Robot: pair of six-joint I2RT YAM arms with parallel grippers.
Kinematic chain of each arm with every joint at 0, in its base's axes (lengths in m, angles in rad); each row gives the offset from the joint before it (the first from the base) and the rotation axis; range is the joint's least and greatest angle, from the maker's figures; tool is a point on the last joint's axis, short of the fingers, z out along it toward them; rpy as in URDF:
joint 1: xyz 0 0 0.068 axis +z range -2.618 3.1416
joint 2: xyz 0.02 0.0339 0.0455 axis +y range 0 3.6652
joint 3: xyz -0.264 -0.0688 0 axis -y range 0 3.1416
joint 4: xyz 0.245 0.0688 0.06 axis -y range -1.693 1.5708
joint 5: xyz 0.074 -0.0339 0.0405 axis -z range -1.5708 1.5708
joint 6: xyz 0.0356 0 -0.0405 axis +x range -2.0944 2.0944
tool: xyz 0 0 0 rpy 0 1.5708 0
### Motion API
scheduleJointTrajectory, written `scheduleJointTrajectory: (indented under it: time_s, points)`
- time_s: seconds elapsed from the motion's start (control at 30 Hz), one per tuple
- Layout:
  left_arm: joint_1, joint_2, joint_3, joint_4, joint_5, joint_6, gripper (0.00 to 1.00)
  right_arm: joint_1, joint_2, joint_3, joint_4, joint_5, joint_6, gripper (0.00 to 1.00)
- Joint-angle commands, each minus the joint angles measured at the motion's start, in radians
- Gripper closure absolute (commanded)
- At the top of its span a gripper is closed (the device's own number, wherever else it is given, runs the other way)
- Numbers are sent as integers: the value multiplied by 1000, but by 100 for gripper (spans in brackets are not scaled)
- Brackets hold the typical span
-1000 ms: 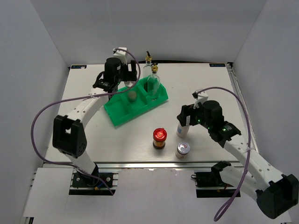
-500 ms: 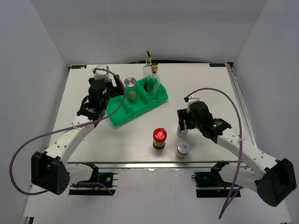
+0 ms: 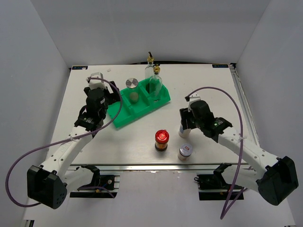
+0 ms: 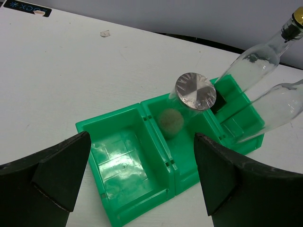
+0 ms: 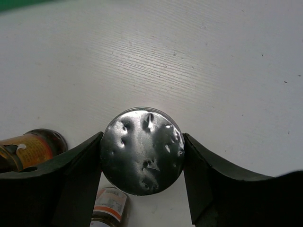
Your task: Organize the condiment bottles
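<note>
My right gripper (image 3: 185, 125) is shut on a silver-lidded shaker jar (image 3: 183, 132) standing on the table right of centre. In the right wrist view both fingers (image 5: 75, 165) press the sides of its dented lid (image 5: 142, 150). A red-lidded jar (image 3: 162, 138) and another silver-lidded jar (image 3: 185, 151) stand close by, toward the front. A third shaker jar (image 3: 132, 84) sits in the middle compartment of the green tray (image 3: 119, 116). One glass cruet (image 3: 155, 82) stands in the tray's right compartment, the other cruet (image 3: 150, 64) just behind it. My left gripper (image 3: 110, 98) hangs open at the tray's left end.
The tray's left compartment (image 4: 123, 161) holds nothing. The dark red-lidded jar (image 5: 28, 149) and the labelled jar (image 5: 110, 205) stand a short way in front of my right gripper. White walls enclose the table on three sides.
The left arm drew back left and toward the front, leaving a shaker jar in the tray's middle compartment. The right gripper's jaws closed onto the jar on the table.
</note>
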Motion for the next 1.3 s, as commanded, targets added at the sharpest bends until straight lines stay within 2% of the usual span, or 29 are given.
scheduleJointTrajectory:
  time_s: [0.0,0.13,0.33,0.47,0.77,0.93,1.27]
  points:
    - [2,-36,-17,-3,-28,-12,2,12,-6,98,73,-71,-34,81]
    - [2,-64,-42,3,-36,-15,2,49,3,173,171,-191,-106,87]
    - [2,-79,-51,-8,-64,-13,2,151,115,339,243,-115,-212,91]
    - [2,-87,-57,-8,-87,-15,2,207,236,466,284,-162,-257,92]
    - [2,-90,-68,3,-90,-16,2,222,529,674,405,-159,-255,94]
    - [2,-96,-74,7,-93,-10,2,224,667,782,448,-76,-258,94]
    - [2,-98,-79,9,-87,-9,2,224,850,931,381,-85,-234,90]
